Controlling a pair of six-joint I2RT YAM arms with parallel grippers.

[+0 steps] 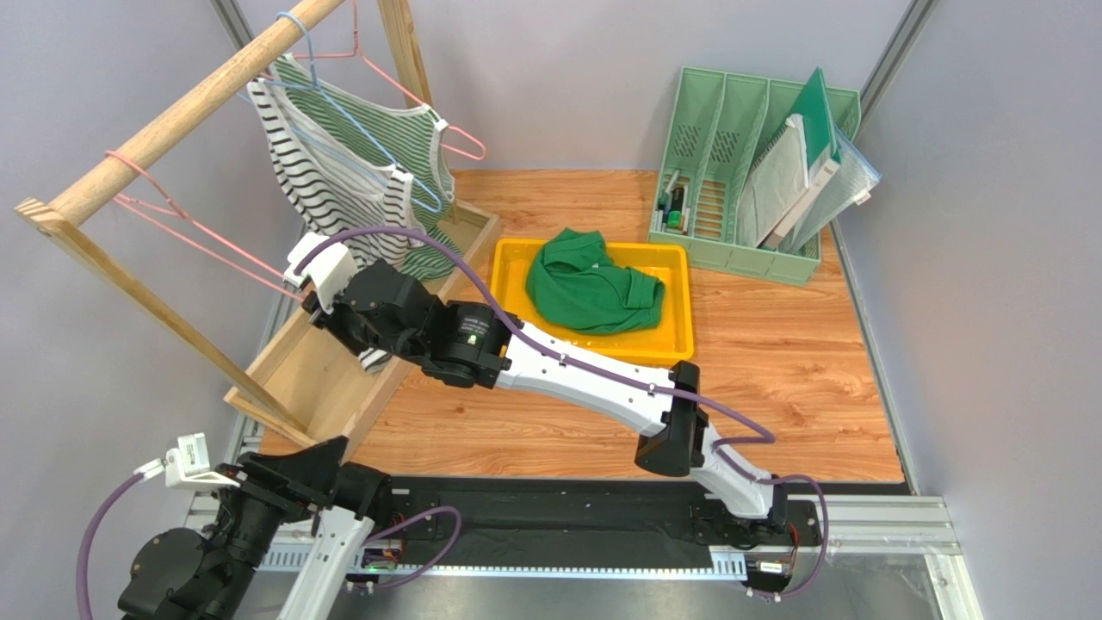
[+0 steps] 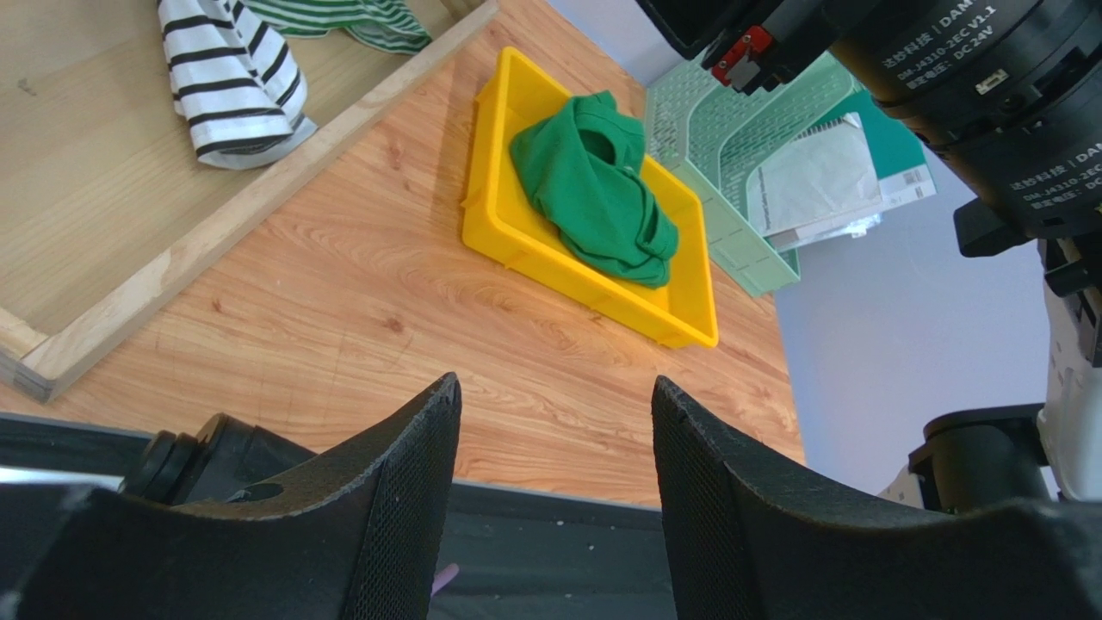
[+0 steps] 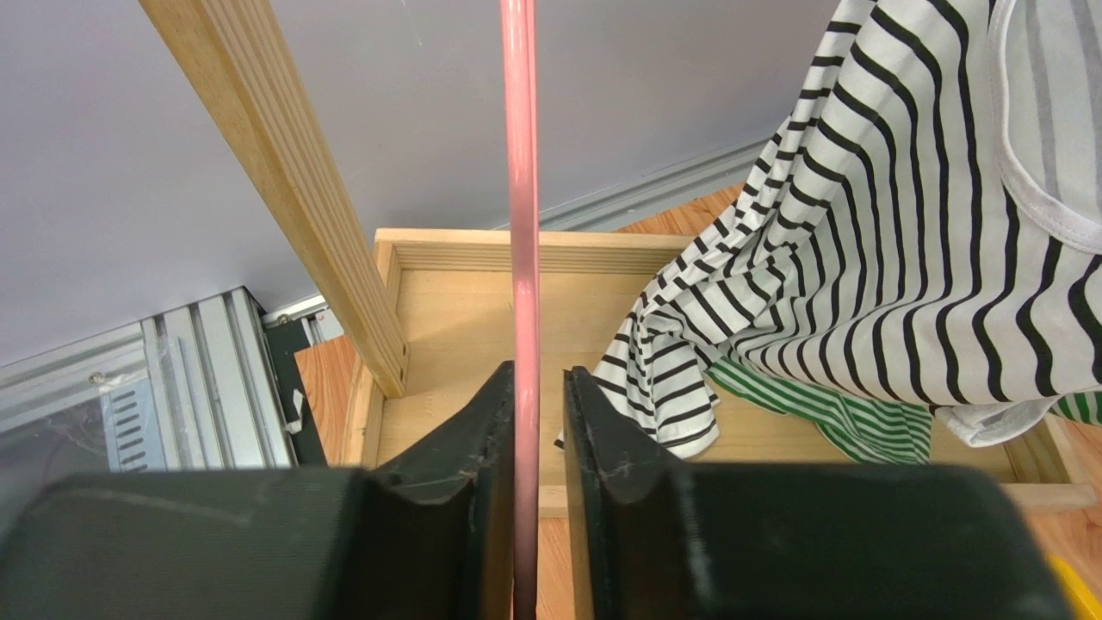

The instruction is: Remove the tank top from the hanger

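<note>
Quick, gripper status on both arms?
Left gripper: open, empty.
Right gripper: slightly open around the pink hanger, not clamped on it.

Pink hanger runs off top and bottom of right wrist view, hook unseen there. Striped tank top cropped at its right edge. Left arm cut off at bottom edge overhead. Small items in green rack unreadable.
</note>
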